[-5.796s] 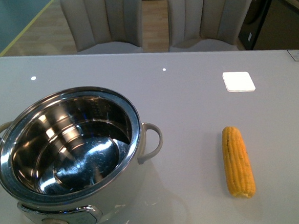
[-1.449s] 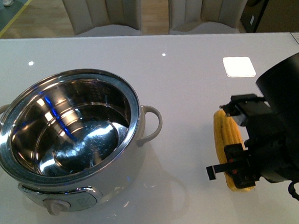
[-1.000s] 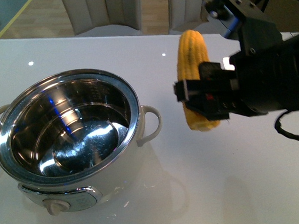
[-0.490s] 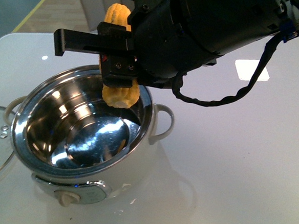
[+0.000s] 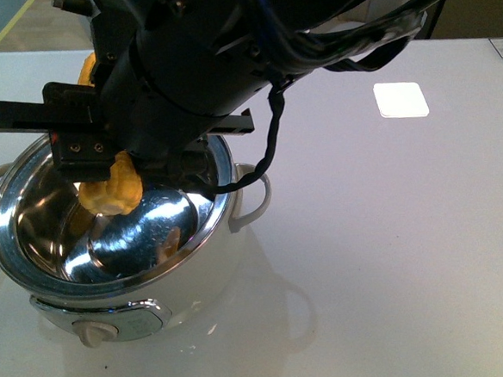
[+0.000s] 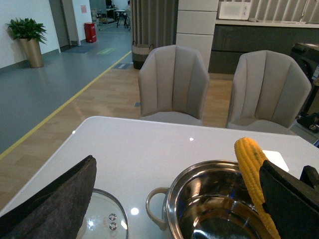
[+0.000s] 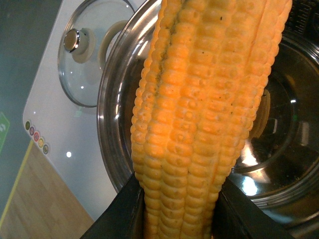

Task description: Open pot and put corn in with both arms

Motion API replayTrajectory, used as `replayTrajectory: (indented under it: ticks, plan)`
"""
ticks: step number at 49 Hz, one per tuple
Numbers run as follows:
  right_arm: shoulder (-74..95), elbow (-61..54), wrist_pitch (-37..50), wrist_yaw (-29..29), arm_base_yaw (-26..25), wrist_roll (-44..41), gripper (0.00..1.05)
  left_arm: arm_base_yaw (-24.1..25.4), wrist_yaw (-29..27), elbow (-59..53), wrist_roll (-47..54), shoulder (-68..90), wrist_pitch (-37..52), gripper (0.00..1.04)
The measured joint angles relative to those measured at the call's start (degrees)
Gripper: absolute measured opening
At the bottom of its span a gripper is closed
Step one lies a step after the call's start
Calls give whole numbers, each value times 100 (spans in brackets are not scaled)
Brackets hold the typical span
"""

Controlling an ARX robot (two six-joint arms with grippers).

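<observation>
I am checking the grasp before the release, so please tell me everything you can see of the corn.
The corn is one bare cob, yellow-orange, with tight rows of kernels and no husk; it looks whole. The right gripper is shut on it, with black gripper parts against two opposite sides. It hangs roughly upright over the open pot, its lower end within the steel opening and seemingly clear of the bottom. Nothing else appears to touch it.

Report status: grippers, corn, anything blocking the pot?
Right gripper shut on yellow-orange corn cob, hanging over open cream-white round pot. Left gripper: open. Round glass lid off, on table beside pot; nothing blocking.
</observation>
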Motion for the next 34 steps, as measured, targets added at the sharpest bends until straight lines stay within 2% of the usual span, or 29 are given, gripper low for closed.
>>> replayTrajectory:
  ticks: [10, 21, 34]
  plan:
    - [192, 328, -55, -184, 17, 214, 30, 0, 0, 0, 0, 0, 0, 98]
    - [431, 420, -146, -177, -17, 225, 34, 0, 0, 0, 0, 0, 0, 98]
    - [551, 420, -195, -129, -72, 225, 35, 0, 0, 0, 0, 0, 0, 98]
